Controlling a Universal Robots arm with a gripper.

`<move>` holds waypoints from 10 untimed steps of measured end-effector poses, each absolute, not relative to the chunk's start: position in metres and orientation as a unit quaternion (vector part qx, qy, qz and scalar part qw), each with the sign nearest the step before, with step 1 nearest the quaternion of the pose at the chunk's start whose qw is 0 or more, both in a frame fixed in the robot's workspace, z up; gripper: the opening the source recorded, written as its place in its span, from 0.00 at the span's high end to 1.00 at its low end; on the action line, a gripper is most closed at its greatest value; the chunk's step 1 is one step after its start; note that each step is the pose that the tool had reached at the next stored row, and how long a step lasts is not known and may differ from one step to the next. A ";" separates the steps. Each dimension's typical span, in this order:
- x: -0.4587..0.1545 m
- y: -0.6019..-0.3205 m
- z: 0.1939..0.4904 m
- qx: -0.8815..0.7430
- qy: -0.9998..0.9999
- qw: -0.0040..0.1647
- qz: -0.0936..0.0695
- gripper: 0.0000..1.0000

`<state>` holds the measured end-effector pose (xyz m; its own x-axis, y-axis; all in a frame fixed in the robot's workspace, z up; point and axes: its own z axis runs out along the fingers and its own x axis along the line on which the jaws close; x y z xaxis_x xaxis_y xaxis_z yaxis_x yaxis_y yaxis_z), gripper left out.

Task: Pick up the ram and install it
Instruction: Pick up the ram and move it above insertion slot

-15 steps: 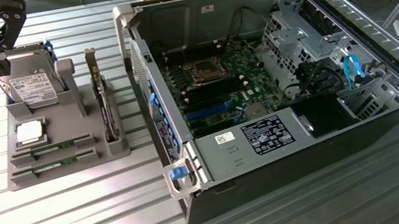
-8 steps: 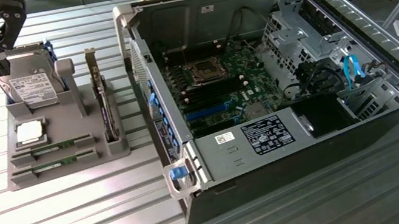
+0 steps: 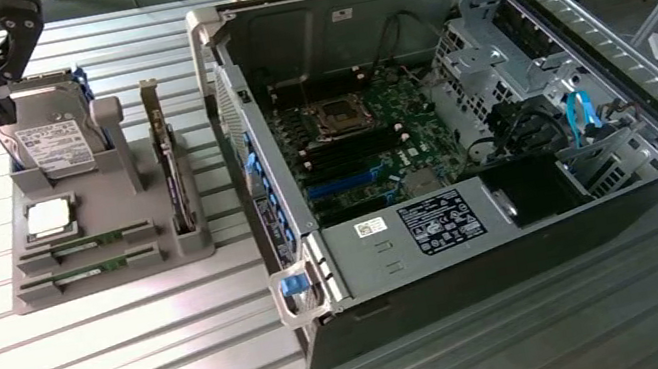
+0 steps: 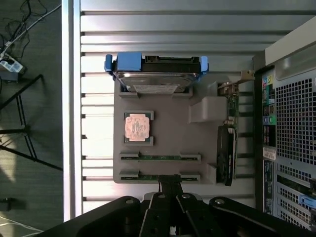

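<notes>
Green ram sticks (image 4: 159,158), two, sit in grey tray (image 4: 168,133) slots on slatted bench (image 3: 130,362). Fingers (image 4: 165,187) pressed together, holding nothing, poised above the tray.

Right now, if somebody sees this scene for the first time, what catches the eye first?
The open computer case stands out at the exterior view's right, its green board bare. At that view's left, a grey holder carries a hard drive and two memory sticks, with the shut hand above it.
</notes>
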<state>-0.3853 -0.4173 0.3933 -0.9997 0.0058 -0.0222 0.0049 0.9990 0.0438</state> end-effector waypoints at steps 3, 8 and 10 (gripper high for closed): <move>-0.385 -0.417 0.393 -0.004 1.000 0.011 0.022 0.90; -0.385 -0.417 0.393 -0.017 1.000 0.011 0.022 0.90; -0.385 -0.417 0.393 -0.022 0.999 0.011 0.022 0.90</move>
<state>-0.3853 -0.4173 0.3933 -0.9988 -0.0430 -0.0222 -0.0440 0.9981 0.0438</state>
